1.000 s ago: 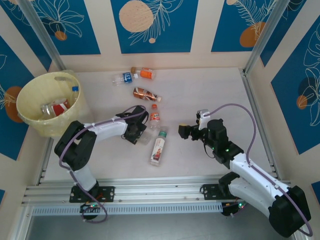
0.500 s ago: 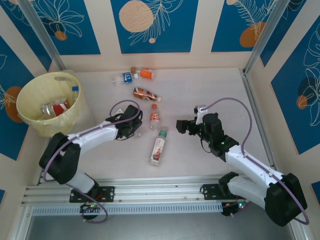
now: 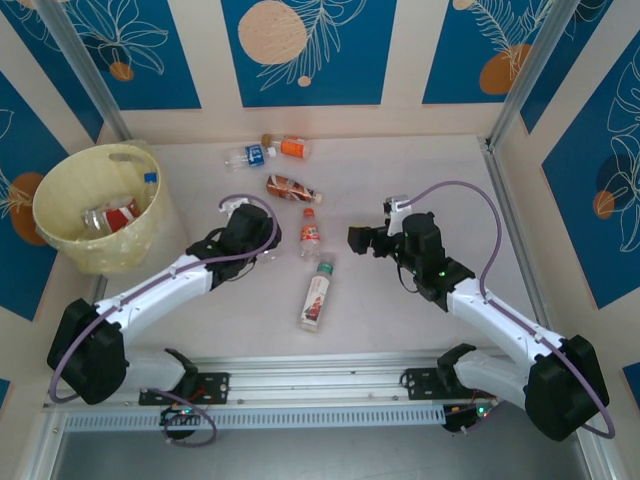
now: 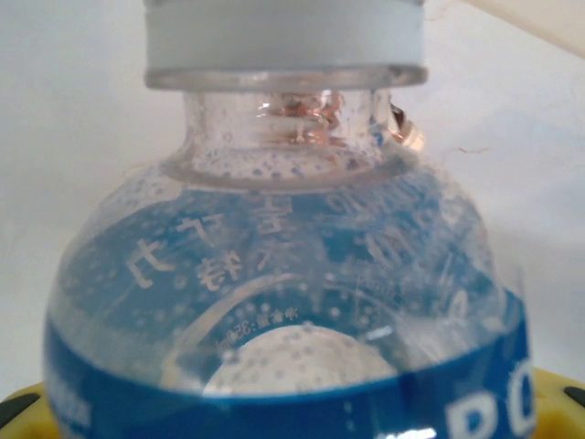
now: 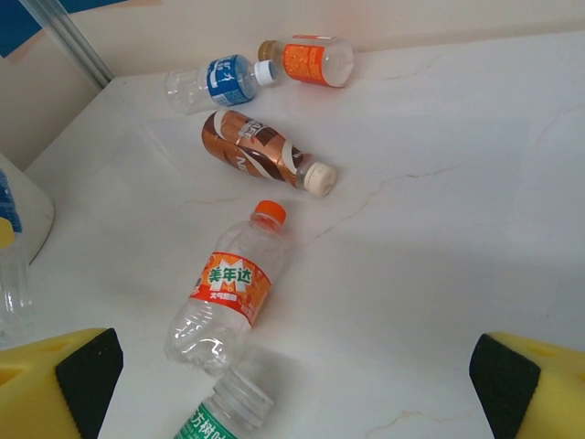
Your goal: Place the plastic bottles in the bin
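L pincer (image 3: pixel 258 242) clamps blue-label bottle (image 4: pixel 283 302) at label height. R pincer (image 3: pixel 358 240) gapes wide, empty, facing orange-label bottle (image 5: pixel 233 283). These bottles prob. light, thin-walled, slick: take mid-body, squeeze gently. Bin (image 3: pixel 90 252) far left.

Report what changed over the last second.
The left gripper closed on a blue-labelled bottle and carried it farther out and slightly left, toward the bin. The right gripper, open, also moved a little farther out and left. The five loose bottles and the bin with its contents stayed put.
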Motion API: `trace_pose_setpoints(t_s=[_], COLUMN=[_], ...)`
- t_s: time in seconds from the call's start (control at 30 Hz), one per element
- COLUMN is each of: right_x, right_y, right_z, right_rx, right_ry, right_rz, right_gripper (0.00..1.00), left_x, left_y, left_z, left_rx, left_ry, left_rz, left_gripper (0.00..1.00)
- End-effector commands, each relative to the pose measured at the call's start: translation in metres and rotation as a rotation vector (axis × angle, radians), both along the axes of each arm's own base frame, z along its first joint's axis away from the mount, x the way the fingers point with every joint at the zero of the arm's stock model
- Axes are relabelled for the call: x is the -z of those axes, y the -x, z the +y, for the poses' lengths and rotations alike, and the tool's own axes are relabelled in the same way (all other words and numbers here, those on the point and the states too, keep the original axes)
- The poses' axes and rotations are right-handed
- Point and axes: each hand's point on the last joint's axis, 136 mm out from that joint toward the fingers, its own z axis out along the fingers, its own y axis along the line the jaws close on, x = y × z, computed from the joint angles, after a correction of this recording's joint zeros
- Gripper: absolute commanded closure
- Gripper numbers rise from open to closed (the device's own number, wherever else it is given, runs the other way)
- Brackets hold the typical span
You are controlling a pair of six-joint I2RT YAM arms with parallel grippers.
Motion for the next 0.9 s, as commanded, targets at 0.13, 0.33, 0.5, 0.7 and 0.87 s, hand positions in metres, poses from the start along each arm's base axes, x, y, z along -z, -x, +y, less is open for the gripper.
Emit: trace_pose_setpoints(t_s=[0.13, 0.33, 0.5, 0.7, 0.87], right_x=[-0.024, -0.044, -0.058, -0.075, -0.081], right_y=[0.009, 0.028, 0.026, 0.042, 0.044], right_z=[0.025, 0.050, 0.046, 0.054, 0.060], right_rx=[-0.143, -0.313, -0.255, -0.348, -0.374], right_ry=[-0.029, -0.079, -0.125, -0.159, -0.156], right_rz=[-0.065, -0.120, -0.186, -0.230, -0.242], right_gripper=[0.00, 0.00, 0.01, 0.01, 0.01], left_x=[-0.071, -0.125, -0.163, -0.224, -0.269], left_y=[-0.003, 0.004, 0.014, 0.027, 0.033], left_z=[-0.040, -0.051, -0.053, -0.021, 0.031], left_rx=[0.287, 0.431, 0.513, 0.472, 0.282], left_ry=[0.061, 0.032, 0.016, -0.081, -0.225], left_rz=[-0.144, -0.225, -0.279, -0.379, -0.439], left_gripper=[1.00, 1.00, 1.00, 1.00, 1.00])
